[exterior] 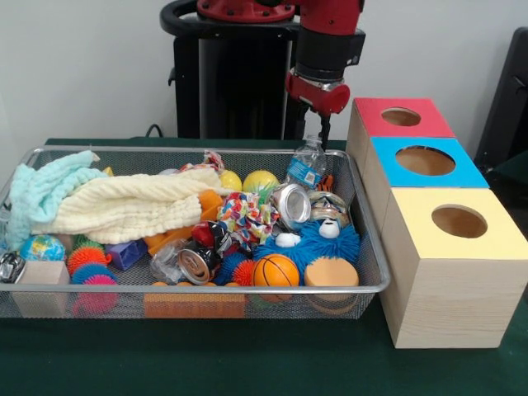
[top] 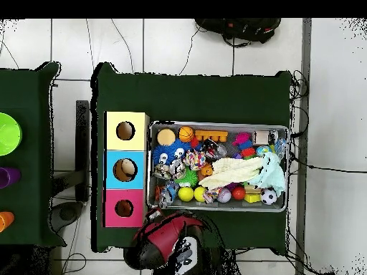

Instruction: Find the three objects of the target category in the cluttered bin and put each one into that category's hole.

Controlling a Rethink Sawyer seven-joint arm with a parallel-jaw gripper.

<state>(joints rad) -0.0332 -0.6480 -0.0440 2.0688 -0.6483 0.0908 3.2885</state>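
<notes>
Backdrop: pale wall behind a black pedestal; a bench point(exterior: 247, 355) under dark green cloth carries everything.
End effector point(exterior: 325, 132): hangs from the red wrist over the far right corner of the cluttered bin point(exterior: 206, 289), just beside a plastic bottle point(exterior: 307, 165). It is spread wide open. Nothing appears to be carried.
Nearest target: the hole point(exterior: 401, 116) in the red-topped box is just to the side of the end effector, outside the bin's wall. It looks dark and unobstructed.
Other boxes: blue-topped box point(exterior: 425, 161) and yellow-topped box point(exterior: 458, 221) stand in a row with the red one, touching, along the bin's short side.
The three objects: no duck shows whole. An orange-yellow lump point(exterior: 211, 203) peeps from under the cream cloth point(exterior: 132, 206) near the bin's middle and may be one; the rest are probably buried.
Decoys: two yellow balls point(exterior: 261, 181) at the far wall and an orange basketball point(exterior: 275, 270) at the near rim.
Clutter: a mint cloth point(exterior: 41, 194), a blue furry toy point(exterior: 309, 243), a tin can point(exterior: 293, 205), and spiky balls.
Handling: the ducks are likely light, soft and squashy, with skin that gives under a pinch. Taking one across the round body, not the head or beak, should hold best.
Risk: cloth may snag and lift along with the toy.
</notes>
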